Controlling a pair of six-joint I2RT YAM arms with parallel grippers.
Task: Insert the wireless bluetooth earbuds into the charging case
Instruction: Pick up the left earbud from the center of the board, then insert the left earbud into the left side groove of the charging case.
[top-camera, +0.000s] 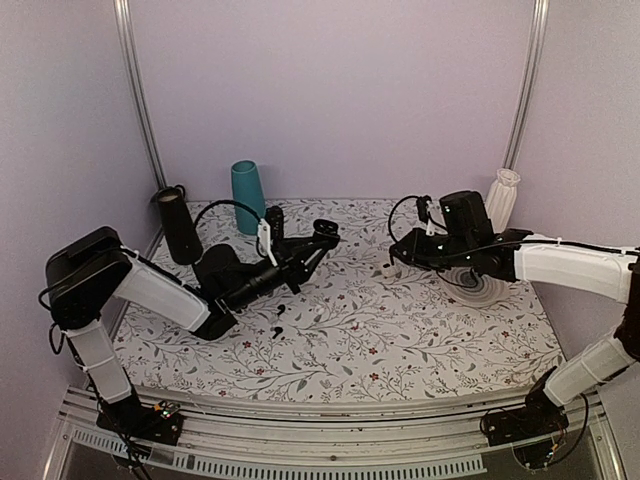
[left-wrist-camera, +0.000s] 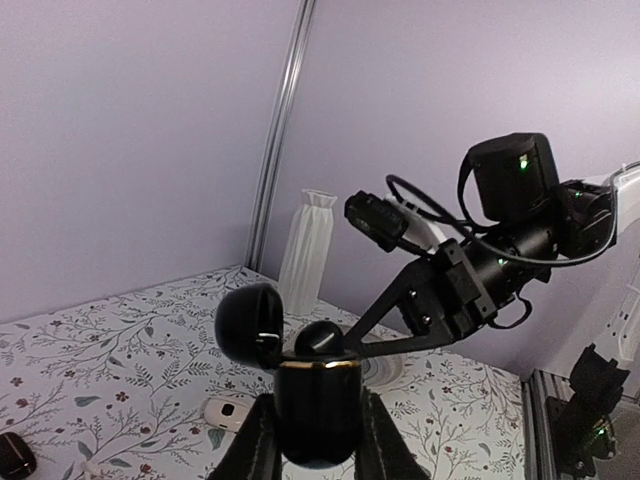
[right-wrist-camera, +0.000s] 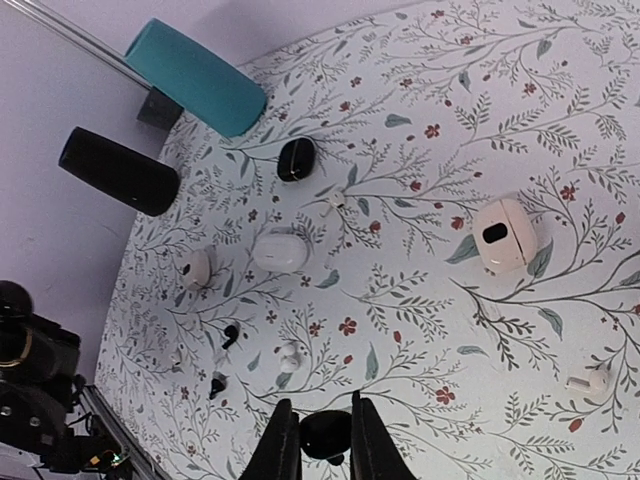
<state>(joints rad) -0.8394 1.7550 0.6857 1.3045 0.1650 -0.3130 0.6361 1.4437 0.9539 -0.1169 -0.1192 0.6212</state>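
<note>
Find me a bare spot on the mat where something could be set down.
The near-centre strip of the mat, along its front edge, is bare. So is the stretch past the lone white case toward the mat's edge. It is crowded around the other white cases, the small black case and the loose black earbuds.
</note>
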